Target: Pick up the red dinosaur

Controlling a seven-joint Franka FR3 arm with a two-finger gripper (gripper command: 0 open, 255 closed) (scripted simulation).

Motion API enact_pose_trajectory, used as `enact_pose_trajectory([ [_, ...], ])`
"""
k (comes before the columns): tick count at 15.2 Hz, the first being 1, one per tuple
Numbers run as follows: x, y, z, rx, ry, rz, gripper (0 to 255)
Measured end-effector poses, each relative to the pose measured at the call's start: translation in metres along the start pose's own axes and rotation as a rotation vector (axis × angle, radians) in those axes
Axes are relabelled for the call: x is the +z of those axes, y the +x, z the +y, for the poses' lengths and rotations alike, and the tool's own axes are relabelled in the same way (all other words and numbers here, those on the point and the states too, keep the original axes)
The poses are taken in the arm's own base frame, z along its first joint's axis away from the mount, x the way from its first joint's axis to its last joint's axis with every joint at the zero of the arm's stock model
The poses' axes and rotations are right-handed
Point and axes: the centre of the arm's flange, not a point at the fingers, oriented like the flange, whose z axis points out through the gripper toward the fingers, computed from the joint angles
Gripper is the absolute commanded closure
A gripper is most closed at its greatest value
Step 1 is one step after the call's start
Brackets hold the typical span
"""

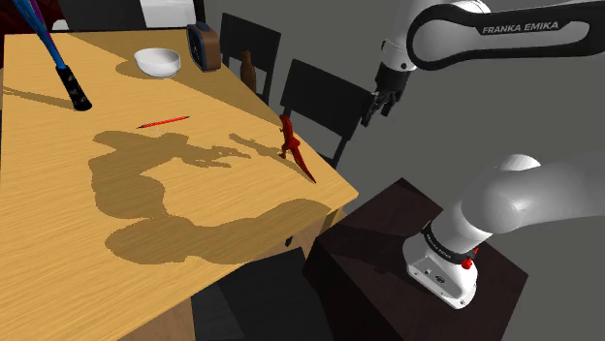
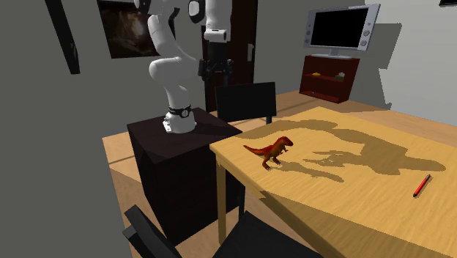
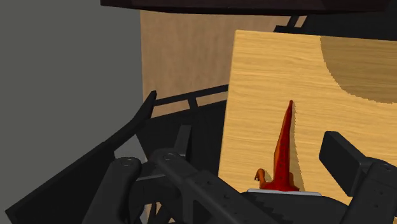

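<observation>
Red dinosaur [image 1: 291, 143] is upright on the wooden table [image 1: 194, 223], near the edge next to the dark chairs [image 1: 320, 102] and close to the corner facing the stand [image 1: 388, 257]. Second exterior view: the dinosaur [image 2: 272, 150] has its head toward that view's right and its tail toward the corner of the table [image 2: 351, 216], with its shadow on the wood beside it.

Gripper [image 1: 373, 114] hangs in the air off the table edge over a chair, well apart from the dinosaur. Jaws are spread with nothing between them that they touch. In the wrist view the gripper [image 3: 247, 149] looks down on the dinosaur [image 3: 284, 149], tail pointing away from the camera, with the black chair frame [image 3: 127, 146] just off the table edge.

Other stuff on the table (none near the dinosaur): red pencil [image 1: 163, 122] mid-table, white bowl [image 1: 157, 62] at the far end, blue-and-black bat [image 1: 63, 68] toward the shoulder view's left. The arm's shadow falls across the wood.
</observation>
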Motion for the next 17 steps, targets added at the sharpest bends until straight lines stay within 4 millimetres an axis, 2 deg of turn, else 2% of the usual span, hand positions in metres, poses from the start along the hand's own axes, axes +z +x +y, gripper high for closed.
enact_pose_trajectory([
  [10,0.11,0.044,-0.041,0.045,0.047,0.097,0],
  [14,0.146,0.068,-0.065,0.063,0.066,0.139,0],
  [17,0.174,0.082,-0.076,0.077,0.078,0.168,0],
])
